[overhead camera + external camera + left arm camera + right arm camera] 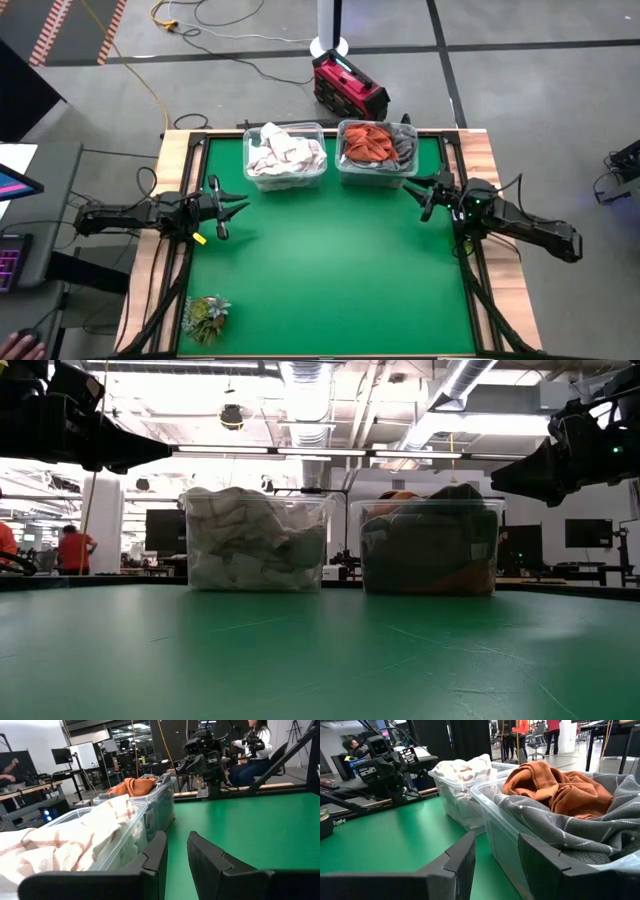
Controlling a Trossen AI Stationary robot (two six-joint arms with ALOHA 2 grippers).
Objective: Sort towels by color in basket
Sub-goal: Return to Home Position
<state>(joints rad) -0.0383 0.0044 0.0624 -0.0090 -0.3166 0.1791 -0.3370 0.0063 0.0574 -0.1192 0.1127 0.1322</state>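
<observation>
Two clear plastic bins stand side by side at the far edge of the green mat. The left bin (285, 157) holds white and white-checked towels (75, 837). The right bin (377, 152) holds rust orange towels (555, 785) and dark grey towels (590, 827) piled together. My left gripper (240, 205) hovers level over the mat's left side, nearly shut, with nothing between its fingers (150, 857). My right gripper (425, 196) hovers level over the mat's right side, near the right bin, and is open and holds nothing (496, 847).
A small green plant (205, 318) sits at the mat's near left corner. The bare green mat (330, 260) stretches between the arms. A red case (348, 86) lies on the floor beyond the table. People show in the room behind.
</observation>
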